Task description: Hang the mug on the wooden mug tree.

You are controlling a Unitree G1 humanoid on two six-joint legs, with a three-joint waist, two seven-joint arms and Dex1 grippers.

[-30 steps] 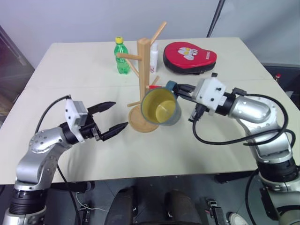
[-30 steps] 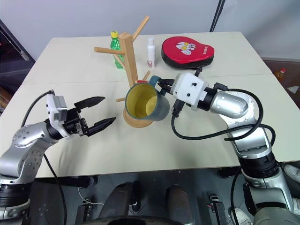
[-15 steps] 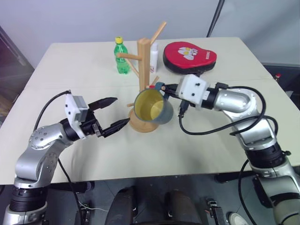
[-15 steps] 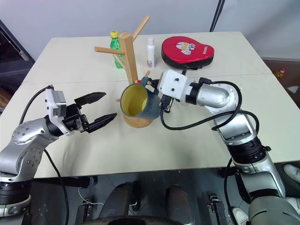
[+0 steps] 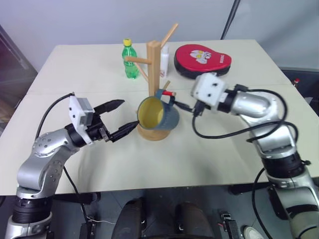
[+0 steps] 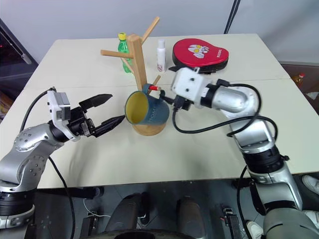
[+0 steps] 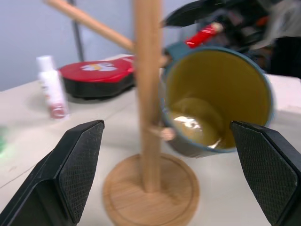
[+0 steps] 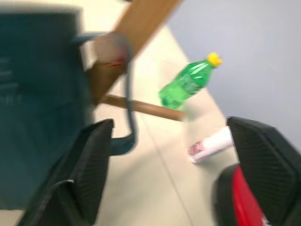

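Two arms in play, one mug. Table (image 5: pixel 75 74) first: wooden mug tree (image 5: pixel 153 74) stands mid-table, green bottle (image 5: pixel 129 59), small white bottle (image 6: pixel 160 55) and red pad (image 5: pixel 202 59) behind it.

Mug (image 5: pixel 155 113) hangs by its loop handle on the red-tipped peg (image 5: pixel 168 93), low on the post, yellow mouth tipped toward the left arm, body just above the tree's base.

Right gripper (image 5: pixel 182 105): jaws spread wide, nothing in them. Handle sits just ahead of one finger (image 8: pixel 89 160), between the jaws' line but not pinched as far as I can tell. Mug's body lies off to one side of this gripper's pointing axis, close; mug's long axis runs roughly across that.

Left gripper (image 6: pixel 112 110): also wide open, empty. Mug and post lie ahead of it, between its fingers' (image 7: pixel 80 162) line of sight, near but apart.

Judgement: hang looks done; the next move turns on pulling the right gripper back along its own axis without snagging the handle.
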